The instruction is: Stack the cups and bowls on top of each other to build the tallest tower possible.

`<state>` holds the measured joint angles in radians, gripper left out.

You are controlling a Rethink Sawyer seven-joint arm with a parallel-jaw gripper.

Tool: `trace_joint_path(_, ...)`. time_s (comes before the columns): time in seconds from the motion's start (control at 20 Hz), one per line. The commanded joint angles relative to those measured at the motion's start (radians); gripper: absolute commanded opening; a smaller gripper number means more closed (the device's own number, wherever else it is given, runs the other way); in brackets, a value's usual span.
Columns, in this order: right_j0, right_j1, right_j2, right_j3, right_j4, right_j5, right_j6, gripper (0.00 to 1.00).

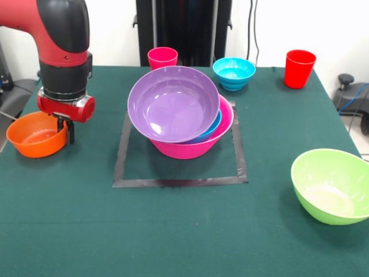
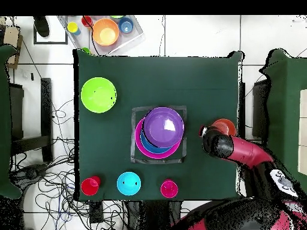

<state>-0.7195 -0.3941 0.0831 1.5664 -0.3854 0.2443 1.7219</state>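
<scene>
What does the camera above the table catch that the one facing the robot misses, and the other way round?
Only the overhead view shows a clear tray of spare bowls beyond the table and cables on the floor.

Only the front view shows the purple bowl sitting tilted, and the gripper at the orange bowl's rim.

Both show the pink bowl, lime green bowl, light blue bowl and two cups.

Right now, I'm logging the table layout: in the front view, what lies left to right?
Orange bowl → pink-red cup → purple bowl → small blue bowl → red cup → lime green bowl.
</scene>
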Motion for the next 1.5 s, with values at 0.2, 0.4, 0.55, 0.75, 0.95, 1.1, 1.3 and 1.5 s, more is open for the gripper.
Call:
trace_joint_path(0.2, 0.185, -0.113, 0.015, -0.059, 0.135, 0.336, 0.125, 0.0)
trace_joint_path(0.4, 0.251, -0.147, -0.032, -0.146, 0.184, 0.505, 0.147, 0.0)
trace_joint_path(0.55, 0.29, -0.143, -0.057, -0.242, 0.199, 0.632, 0.152, 0.0)
trace_joint_path(0.75, 0.324, -0.127, -0.071, -0.355, 0.207, 0.747, 0.149, 0.0)
trace_joint_path(0.95, 0.338, -0.106, -0.076, -0.464, 0.198, 0.857, 0.116, 0.0)
trace_joint_path(1.1, 0.346, -0.096, -0.081, -0.522, 0.185, 0.898, 0.101, 0.0)
trace_joint_path(1.3, 0.369, -0.073, -0.094, -0.615, 0.183, 0.985, 0.136, 0.0)
trace_joint_path(1.5, 0.392, -0.033, -0.101, -0.714, 0.208, 1.069, 0.191, 0.0)
